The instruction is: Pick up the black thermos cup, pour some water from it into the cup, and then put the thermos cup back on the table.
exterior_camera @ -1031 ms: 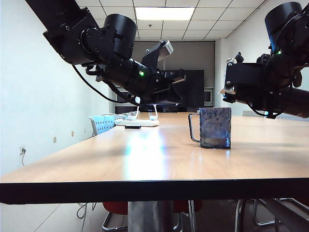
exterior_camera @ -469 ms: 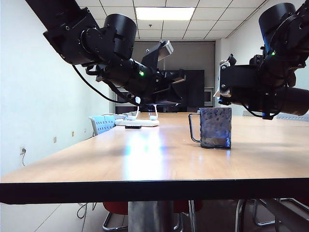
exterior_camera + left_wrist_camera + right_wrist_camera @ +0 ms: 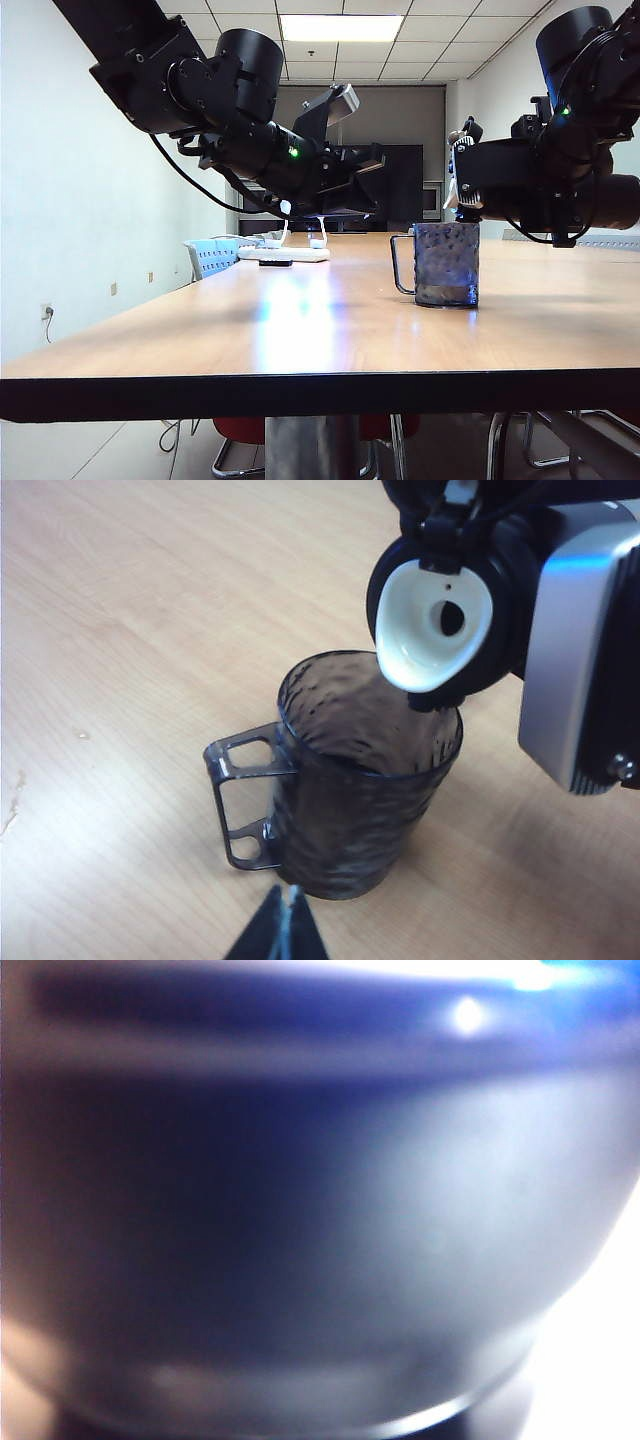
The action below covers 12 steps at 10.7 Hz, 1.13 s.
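On the near part of the long tan counter (image 3: 300, 320) there is only a bright patch of light. A bit farther back, right of the middle, stands the cup (image 3: 446, 264), a grey see-through mug with a bumpy wall and its thin square handle turned to the left. Right above the cup's rim the right gripper (image 3: 560, 630) holds the black thermos cup (image 3: 440, 620) tipped on its side. The lid is flipped open and the white spout points down toward the cup's mouth. Its fingers sit closed around the thermos body, which fills the right wrist view as a dark blur. The left gripper (image 3: 350, 180) hangs in the air on the left, well apart from the cup. Its fingers are shut. Far back on the counter lies a white tray (image 3: 284, 254) with small things. No writing can be read.
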{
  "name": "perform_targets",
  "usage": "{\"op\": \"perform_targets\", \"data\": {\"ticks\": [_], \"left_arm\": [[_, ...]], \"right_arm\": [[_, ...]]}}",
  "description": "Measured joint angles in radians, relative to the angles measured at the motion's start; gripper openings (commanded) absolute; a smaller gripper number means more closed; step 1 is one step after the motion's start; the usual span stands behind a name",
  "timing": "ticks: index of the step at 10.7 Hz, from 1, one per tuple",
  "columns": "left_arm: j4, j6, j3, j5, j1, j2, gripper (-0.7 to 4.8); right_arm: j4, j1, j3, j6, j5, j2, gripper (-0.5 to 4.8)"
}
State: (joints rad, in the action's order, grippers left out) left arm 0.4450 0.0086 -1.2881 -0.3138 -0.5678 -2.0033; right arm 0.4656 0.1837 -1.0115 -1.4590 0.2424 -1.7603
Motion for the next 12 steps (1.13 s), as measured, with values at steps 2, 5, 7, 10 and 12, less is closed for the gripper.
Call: {"op": "perform_targets", "data": {"ticks": [2,5,7,10,12], "left_arm": [[0.0,-0.002,0.0,0.0,-0.005,0.0,-0.05],[-0.007,-0.002,0.0,0.0,-0.01,0.0,-0.06],[-0.016,-0.002,0.0,0.0,-0.01,0.0,-0.05],[-0.016,-0.002,0.0,0.0,-0.01,0.0,-0.06],[-0.016,-0.002,0.0,0.0,-0.01,0.0,-0.05]], "right_arm": [[0.022,0.0,-0.002,-0.037,0.008,-0.005,0.94],[0.05,0.0,-0.003,-0.069,0.009,-0.006,0.94],[0.051,0.0,-0.003,-0.098,0.009,-0.006,0.94],[0.051,0.0,-0.003,-0.119,0.009,-0.006,0.94],[0.051,0.0,-0.003,-0.122,0.009,-0.006,0.94]]}}
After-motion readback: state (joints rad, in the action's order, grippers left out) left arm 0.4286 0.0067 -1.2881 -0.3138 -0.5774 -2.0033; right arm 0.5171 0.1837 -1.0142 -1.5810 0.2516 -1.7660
